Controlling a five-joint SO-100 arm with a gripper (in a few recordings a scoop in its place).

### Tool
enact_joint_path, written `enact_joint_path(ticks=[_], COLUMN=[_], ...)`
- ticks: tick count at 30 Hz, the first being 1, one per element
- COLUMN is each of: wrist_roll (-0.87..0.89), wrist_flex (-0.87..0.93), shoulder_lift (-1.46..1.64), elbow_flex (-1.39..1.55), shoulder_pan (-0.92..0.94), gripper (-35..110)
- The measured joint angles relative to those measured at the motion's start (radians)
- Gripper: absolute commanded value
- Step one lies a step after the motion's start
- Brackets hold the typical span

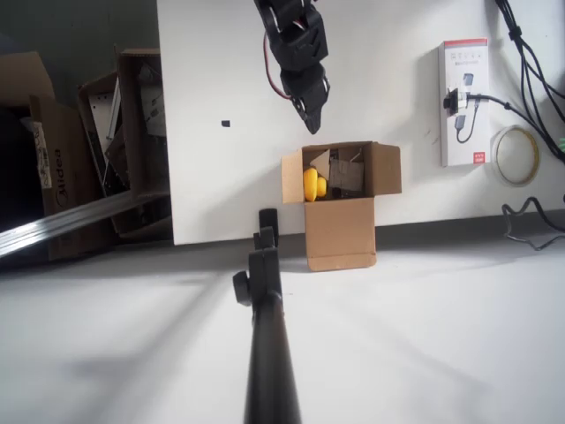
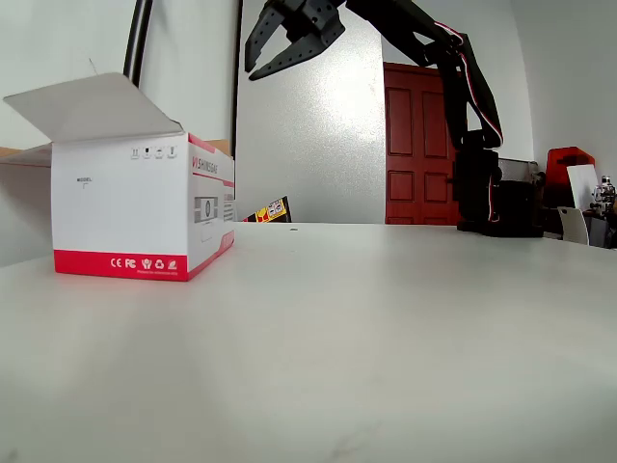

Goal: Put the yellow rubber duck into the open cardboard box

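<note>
In the overhead view a black pole [image 1: 265, 336] rises toward the lens in the foreground and cuts off part of the table edge. Just beyond it stands the open cardboard box [image 1: 341, 199] at the edge of the white table [image 1: 212, 62], one flap hanging down over the edge. The yellow rubber duck [image 1: 314, 185] lies inside the box against its left wall, beside cardboard scraps; its beak cannot be made out. Beyond the box, the black gripper [image 1: 311, 117] points down toward the box's far rim, apart from it. Darker cartons [image 1: 115, 141] sit off the table to the left.

In the fixed view a white-and-red product box [image 2: 140, 207] stands nearest, its lid flap raised, hiding what lies behind it. Farther back the arm [image 2: 463, 106] rises from its base at the right, bends at the elbow and reaches left, high above the table. The gripper [image 2: 285, 43] has its jaws shut and holds nothing.
</note>
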Motion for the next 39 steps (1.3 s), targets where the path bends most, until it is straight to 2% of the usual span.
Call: enact_joint_path(ticks=[20, 29, 39], wrist_roll=[-0.003, -0.003, -0.018], wrist_flex=[0.262, 0.255, 0.121], shoulder_lift=[0.377, 0.624, 0.894], elbow_flex=[0.021, 0.291, 0.687], shoulder_pan=[0.31, 0.364, 0.416], gripper=[0, 0, 0])
